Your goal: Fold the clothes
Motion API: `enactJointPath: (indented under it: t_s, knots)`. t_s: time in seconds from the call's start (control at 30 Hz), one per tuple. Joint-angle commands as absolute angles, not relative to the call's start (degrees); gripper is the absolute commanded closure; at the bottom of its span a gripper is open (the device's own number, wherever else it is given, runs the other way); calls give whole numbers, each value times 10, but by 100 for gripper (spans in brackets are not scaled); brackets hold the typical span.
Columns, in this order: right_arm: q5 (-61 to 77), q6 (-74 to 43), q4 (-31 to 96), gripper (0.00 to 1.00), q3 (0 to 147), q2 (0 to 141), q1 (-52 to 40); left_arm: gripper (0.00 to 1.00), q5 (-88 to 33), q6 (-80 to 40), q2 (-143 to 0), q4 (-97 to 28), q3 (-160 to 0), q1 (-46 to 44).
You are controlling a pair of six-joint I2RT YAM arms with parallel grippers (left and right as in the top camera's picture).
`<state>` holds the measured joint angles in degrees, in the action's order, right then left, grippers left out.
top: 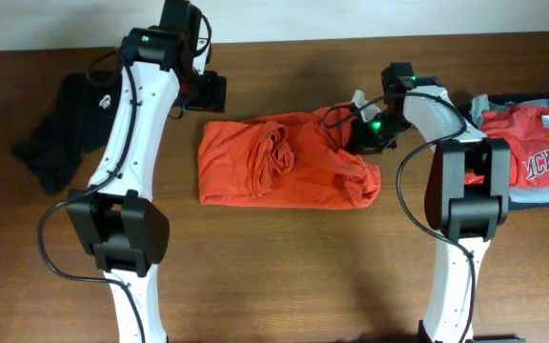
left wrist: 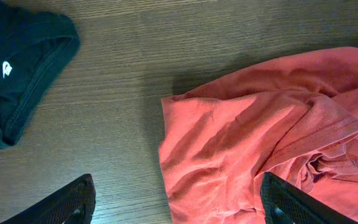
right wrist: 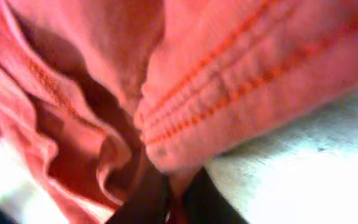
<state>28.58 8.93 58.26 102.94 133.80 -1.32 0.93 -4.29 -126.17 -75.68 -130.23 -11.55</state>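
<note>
Nearly hidden, right jaws pinch orange T-shirt [right wrist: 247,68] (blurred).

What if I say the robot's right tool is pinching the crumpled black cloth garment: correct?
No. The right tool is pinching the orange-red fabric T-shirt, as the right wrist view shows.

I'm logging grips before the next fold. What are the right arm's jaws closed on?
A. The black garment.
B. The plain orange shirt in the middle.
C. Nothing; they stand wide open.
B: the right wrist view shows the right jaws shut with a fold of the orange shirt pinched between them, and overhead they sit at its right end.
</note>
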Motion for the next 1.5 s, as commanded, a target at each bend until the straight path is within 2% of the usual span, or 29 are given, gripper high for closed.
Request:
enactJointPath:
  t_s: [0.0, 0.43, 0.6, 1.03, 1.47]
  knots:
    - [279, 85, 597, 96, 1023, 1352, 0, 16, 13, -38, -1259, -757, -1306, -116]
    - [284, 86, 675, 96, 1047, 1320, 128, 15, 14, -38, -1259, -751, -1306, -113]
    - [295, 86, 718, 96, 1090, 1317, 138, 15, 14, -38, -1259, -748, -1306, -103]
    - [311, 65, 819, 96, 1242, 1317, 17, 15, 13, -38, -1259, -746, -1306, -50]
    - [278, 13, 826, 96, 1273, 1317, -117, 15, 13, -38, -1259, -735, -1306, -9]
